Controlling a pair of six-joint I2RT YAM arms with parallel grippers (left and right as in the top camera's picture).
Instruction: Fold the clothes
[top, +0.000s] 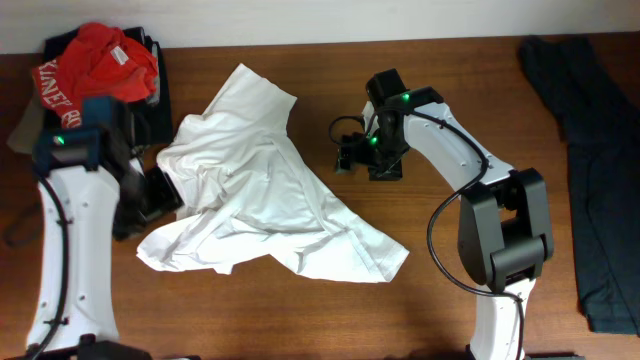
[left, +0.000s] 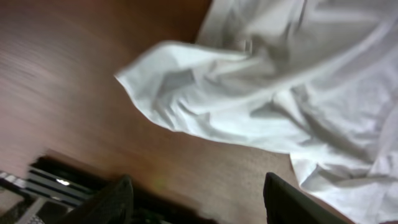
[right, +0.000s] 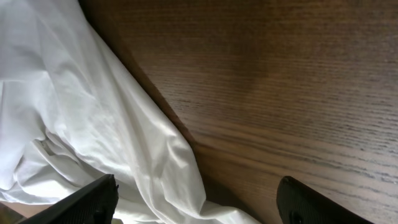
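Item 1: white T-shirt (top: 265, 190). It lies crumpled and unfolded on the brown wooden worktop (top: 400, 320), left of centre. I see only plain white cloth. One end reaches toward the back edge and one corner trails off to the front right.

Item 2: left arm (top: 65, 230). It stands at the T-shirt's left edge. From its wrist camera I read the left jaws as part open with nothing between them. They are over bare wood, and a rumpled fold of the T-shirt lies just ahead, not touching them.

Item 3: right arm (top: 455, 150). It is just to the right of the T-shirt's back half. The right jaws are spread wide and grip nothing. The T-shirt's edge runs below and ahead of them.

Item 4: red shirt (top: 95, 65) with white lettering. It is behind and left of the T-shirt, bundled on top of dark cloth (top: 158, 90).

Item 5: long dark garment (top: 590, 150). It is well to the right of the T-shirt and laid front to back.
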